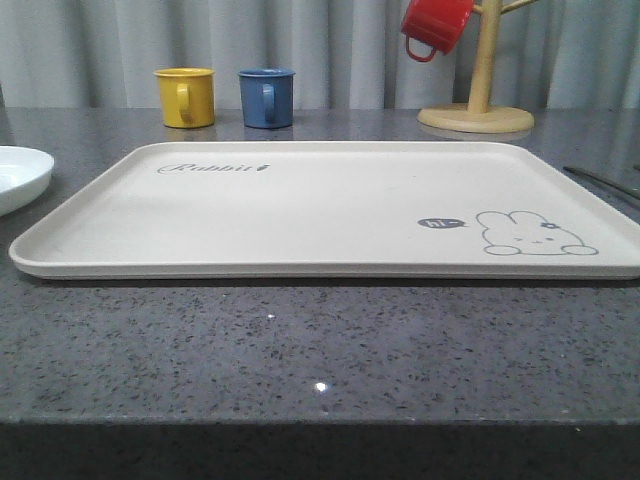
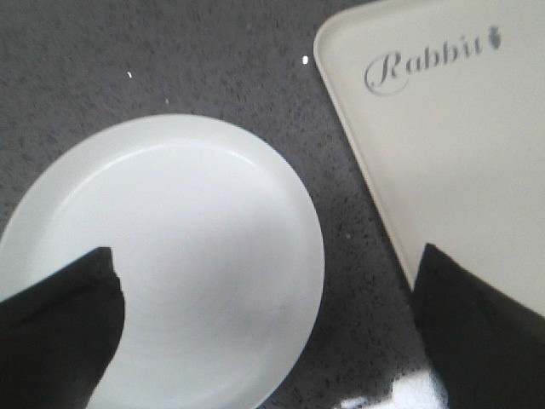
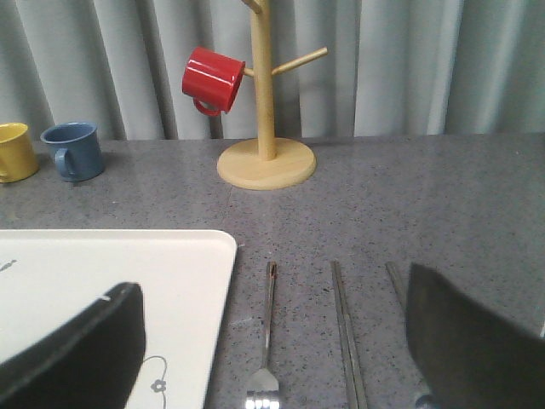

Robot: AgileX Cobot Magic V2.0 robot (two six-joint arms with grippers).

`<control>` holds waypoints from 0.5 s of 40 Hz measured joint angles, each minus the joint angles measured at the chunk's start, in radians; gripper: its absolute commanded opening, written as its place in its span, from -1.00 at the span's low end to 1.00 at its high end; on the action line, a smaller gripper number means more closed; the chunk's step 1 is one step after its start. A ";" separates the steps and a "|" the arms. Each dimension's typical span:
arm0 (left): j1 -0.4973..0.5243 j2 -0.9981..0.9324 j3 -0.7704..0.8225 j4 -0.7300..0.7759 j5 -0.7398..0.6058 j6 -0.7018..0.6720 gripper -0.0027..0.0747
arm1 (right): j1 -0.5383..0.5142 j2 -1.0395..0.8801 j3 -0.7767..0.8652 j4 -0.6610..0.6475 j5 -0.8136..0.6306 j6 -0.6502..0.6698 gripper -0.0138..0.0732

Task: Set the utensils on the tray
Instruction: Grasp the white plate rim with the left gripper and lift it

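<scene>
Large flat cream rectangular tray [image 1: 300,205] w/ rabbit drawing sits centre of grey speckled counter [image 1: 300,340], nothing on it yet. Utensils lie on counter just beside tray's right edge: shiny silver four-tined fork [image 3: 267,341], pair of long thin metal chopsticks [image 3: 347,336], third handle [image 3: 397,285] partly hidden, prob. the spoon. Right gripper [image 3: 272,358] hovers over them, fingers spread, holding nothing. Left gripper [image 2: 264,341] spread too, above round white plate [image 2: 170,256]. Judgement: cutlery light, stiff, slick, low-lying; pinch fork mid-handle, across its narrow width.
</scene>
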 measured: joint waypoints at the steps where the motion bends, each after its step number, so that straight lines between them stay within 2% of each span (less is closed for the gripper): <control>1: 0.000 0.038 -0.020 0.002 0.035 0.000 0.72 | 0.000 0.000 0.000 0.000 0.002 0.000 0.80; 10: 0.000 0.243 -0.120 0.006 0.201 0.000 0.72 | 0.000 0.000 0.000 0.000 0.002 0.000 0.80; 17: 0.000 0.343 -0.130 0.026 0.228 0.000 0.72 | 0.000 0.000 0.000 0.000 0.002 0.000 0.80; 20: 0.000 0.368 -0.130 0.030 0.228 0.000 0.63 | 0.000 0.000 0.000 0.000 0.002 0.000 0.80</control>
